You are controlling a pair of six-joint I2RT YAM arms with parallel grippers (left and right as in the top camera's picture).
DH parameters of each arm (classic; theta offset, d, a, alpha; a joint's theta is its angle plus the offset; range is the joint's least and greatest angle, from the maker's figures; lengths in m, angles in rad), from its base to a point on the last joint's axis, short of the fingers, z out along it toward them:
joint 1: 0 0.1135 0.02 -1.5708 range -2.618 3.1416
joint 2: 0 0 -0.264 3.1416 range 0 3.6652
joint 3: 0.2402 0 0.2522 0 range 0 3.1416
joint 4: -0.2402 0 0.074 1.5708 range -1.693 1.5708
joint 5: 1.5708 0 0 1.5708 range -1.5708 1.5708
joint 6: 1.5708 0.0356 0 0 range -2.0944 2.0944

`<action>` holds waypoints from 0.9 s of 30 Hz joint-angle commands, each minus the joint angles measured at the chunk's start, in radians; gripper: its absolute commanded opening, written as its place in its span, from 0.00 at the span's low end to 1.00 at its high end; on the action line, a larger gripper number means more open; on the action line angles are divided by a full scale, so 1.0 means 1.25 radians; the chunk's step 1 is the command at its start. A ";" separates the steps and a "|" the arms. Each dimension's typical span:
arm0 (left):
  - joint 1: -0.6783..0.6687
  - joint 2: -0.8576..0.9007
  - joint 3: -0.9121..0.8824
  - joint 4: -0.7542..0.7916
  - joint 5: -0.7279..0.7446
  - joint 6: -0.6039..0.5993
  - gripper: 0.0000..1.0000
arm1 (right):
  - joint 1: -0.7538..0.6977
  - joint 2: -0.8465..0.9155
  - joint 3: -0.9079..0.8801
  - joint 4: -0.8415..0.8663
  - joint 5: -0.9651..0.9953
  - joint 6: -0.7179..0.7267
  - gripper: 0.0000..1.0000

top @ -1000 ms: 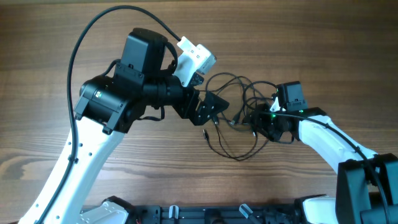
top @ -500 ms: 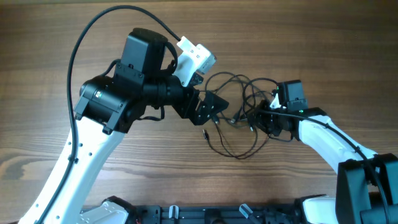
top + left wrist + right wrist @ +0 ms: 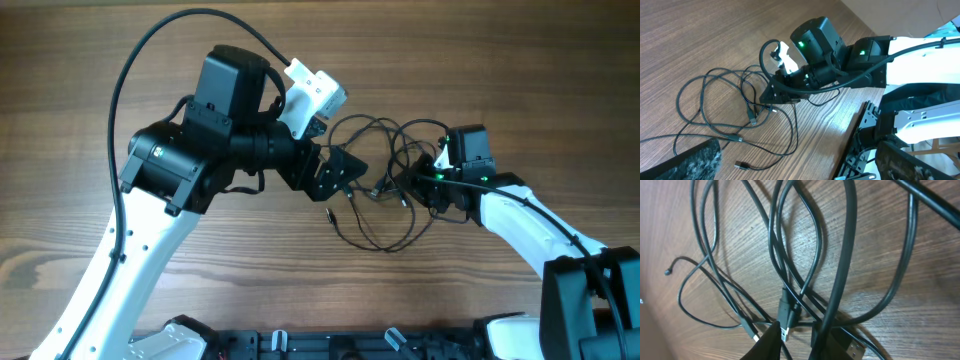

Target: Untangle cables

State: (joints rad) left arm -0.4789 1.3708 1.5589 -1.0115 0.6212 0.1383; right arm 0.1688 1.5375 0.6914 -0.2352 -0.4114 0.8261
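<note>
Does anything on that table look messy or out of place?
Only the cables: thin black strands lie in a tangled heap on the table, with loops crossing over one another. Nothing looks broken or spilled.

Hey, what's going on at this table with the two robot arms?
Thin black cables lie in one tangle on a wooden table, not yet separated. The right claw is down in the tangle's right side, fingertips narrowed around a few strands; whether it grips them isn't clear. The left claw hangs open at the left side, holding nothing.
</note>
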 commanded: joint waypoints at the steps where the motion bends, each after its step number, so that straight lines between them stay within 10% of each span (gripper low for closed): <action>1: -0.002 0.003 0.010 0.000 -0.005 0.015 1.00 | 0.002 0.013 -0.005 0.034 0.004 0.009 0.24; 22: -0.002 0.003 0.010 -0.003 -0.005 0.015 1.00 | 0.009 0.056 -0.005 0.109 0.075 0.012 0.27; 27: -0.002 0.003 0.010 -0.004 -0.005 0.015 1.00 | 0.032 0.094 -0.005 0.155 0.057 0.010 0.04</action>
State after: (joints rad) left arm -0.4789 1.3712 1.5589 -1.0145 0.6178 0.1379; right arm 0.1917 1.6238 0.6895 -0.0578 -0.3325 0.8436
